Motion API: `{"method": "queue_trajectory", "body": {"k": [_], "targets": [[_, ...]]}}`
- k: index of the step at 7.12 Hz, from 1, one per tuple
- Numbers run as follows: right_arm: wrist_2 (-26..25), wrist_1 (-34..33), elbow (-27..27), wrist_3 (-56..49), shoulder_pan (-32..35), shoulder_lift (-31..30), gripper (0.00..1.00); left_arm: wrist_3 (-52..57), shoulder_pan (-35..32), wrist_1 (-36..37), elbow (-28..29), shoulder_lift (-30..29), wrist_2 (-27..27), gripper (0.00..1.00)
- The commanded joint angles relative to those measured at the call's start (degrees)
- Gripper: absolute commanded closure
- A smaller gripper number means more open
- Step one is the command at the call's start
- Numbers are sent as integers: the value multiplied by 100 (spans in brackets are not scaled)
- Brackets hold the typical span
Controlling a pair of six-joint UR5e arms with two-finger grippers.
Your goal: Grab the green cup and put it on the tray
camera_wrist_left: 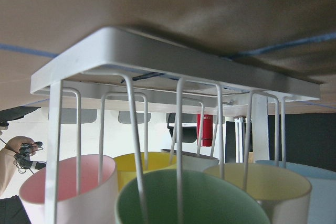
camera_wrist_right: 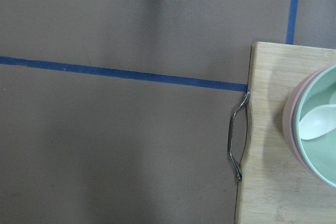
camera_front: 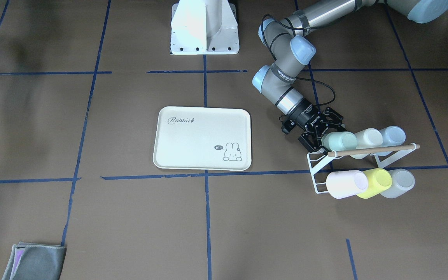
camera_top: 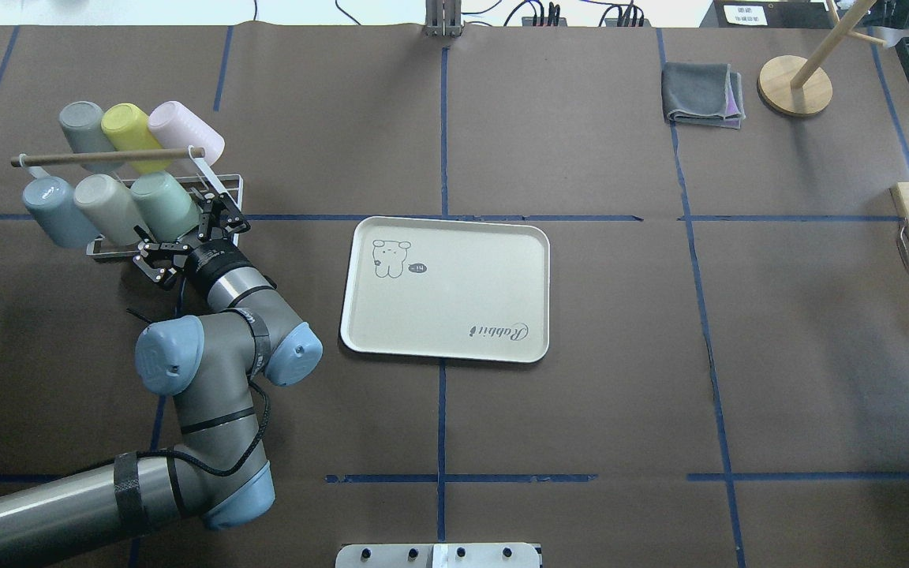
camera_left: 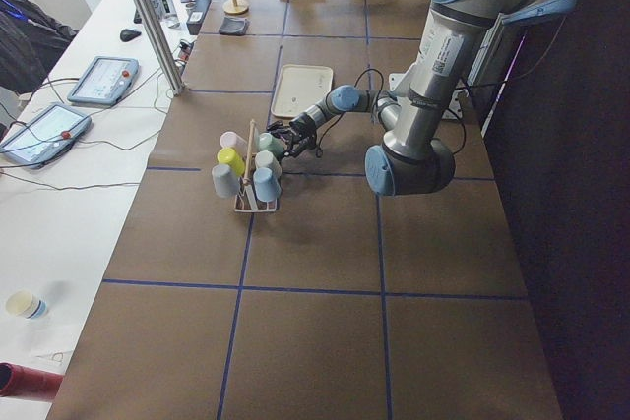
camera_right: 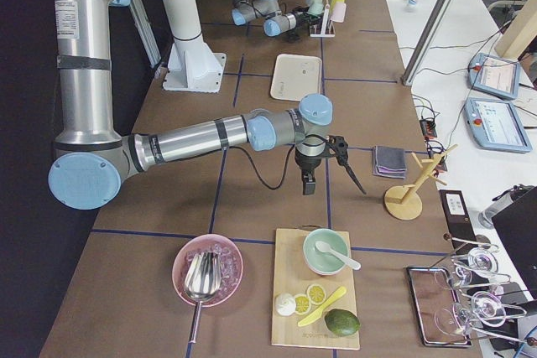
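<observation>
Overhead exterior view is showing the left pincer [camera_top: 177,233] waiting at the mouth of the green cup [camera_top: 164,201]. Its two fingers are spreading wide, one on each side of the rim, and they are not squeezing anything yet. The green cup is lying tilted on a white wire rack [camera_front: 317,171], at the end nearest the tray [camera_top: 462,315], and a cream cup [camera_top: 107,207] is sitting just beside it.

To do this step well, the pincer is needing to close softly on the cup's wall. A rack wire [camera_wrist_left: 137,145] is poking up inside the cup, so I am thinking the cup should be sliding back along that wire, not going straight up. A wooden rod [camera_front: 371,149] is running across above the cups and could be bumping the pincer. Pulling crooked could be shaking the cream cup loose.

The right pincer [camera_right: 336,157] is hanging far away near a wooden board [camera_wrist_right: 278,145]. It is released, not clenched.
</observation>
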Motion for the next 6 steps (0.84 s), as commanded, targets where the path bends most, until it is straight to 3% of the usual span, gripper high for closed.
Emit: {"method": "queue_trajectory", "body": {"k": [1,3,6], "targets": [[0,0,0,-9,-8,0,0,7,-53,-13,4,-1,0,1],[0,0,0,0,-8,0,0,7,-114,-13,4,-1,0,4],[0,0,-9,0,-8,0,0,-2,-132,-109,-48,-10,0,32]]}}
